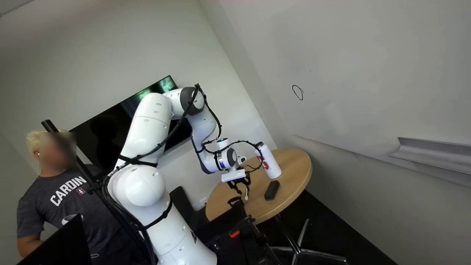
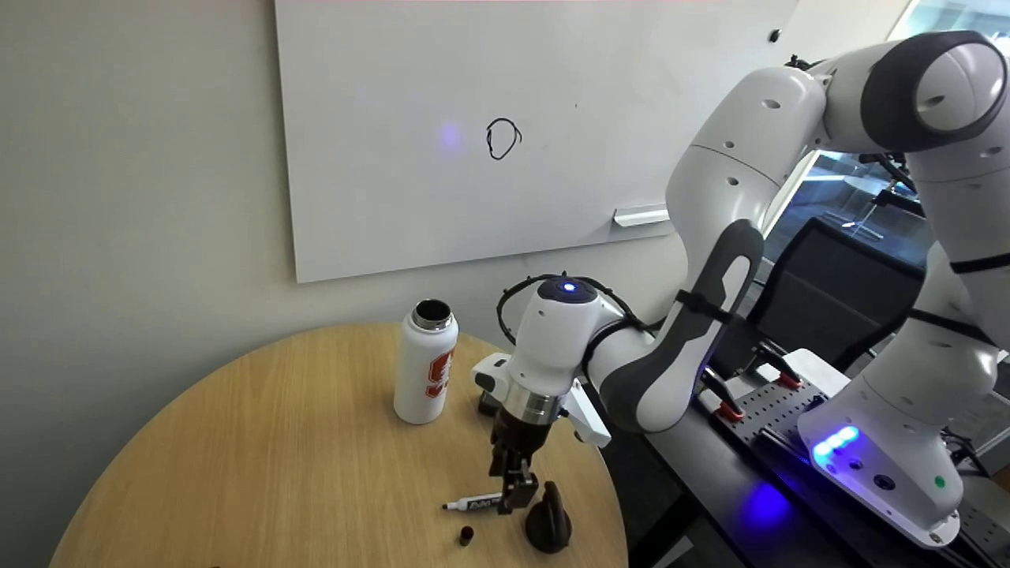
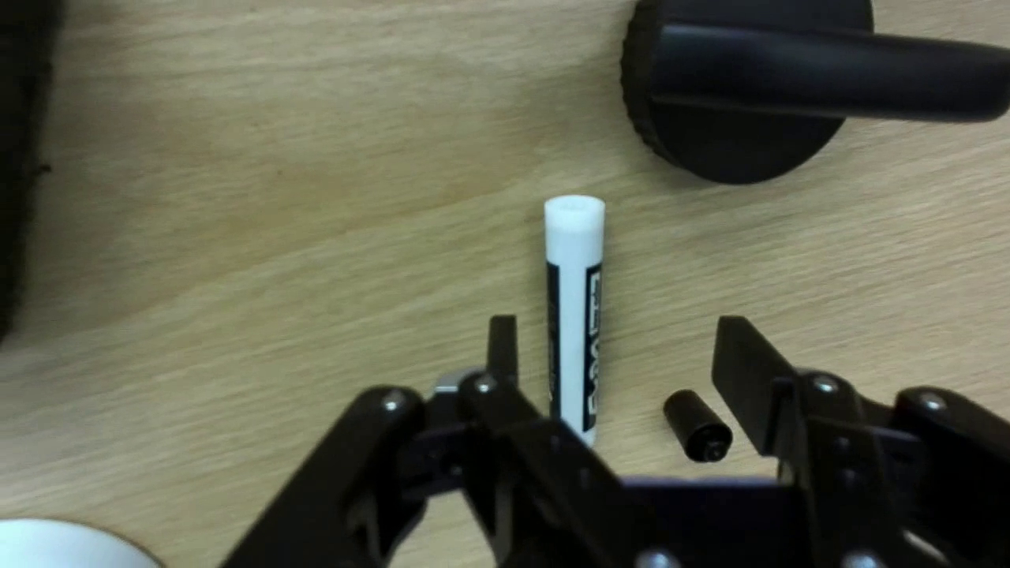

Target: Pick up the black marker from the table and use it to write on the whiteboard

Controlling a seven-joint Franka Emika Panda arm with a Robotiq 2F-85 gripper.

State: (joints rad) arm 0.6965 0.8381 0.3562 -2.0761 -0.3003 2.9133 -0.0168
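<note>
The marker has a white barrel with a black label and lies uncapped on the table. It shows in the wrist view and in both exterior views. Its small black cap lies apart beside it, also in an exterior view. My gripper is open and empty, low over the marker. In the wrist view the marker is nearer the left finger, which hides its lower end. The gripper also shows in both exterior views. The round wooden table is below. The whiteboard bears a drawn circle.
A black round piece with a handle stands near the marker, also in an exterior view. A white bottle with a red logo stands upright near the wall. A dark block lies beside it. A person stands behind the arm.
</note>
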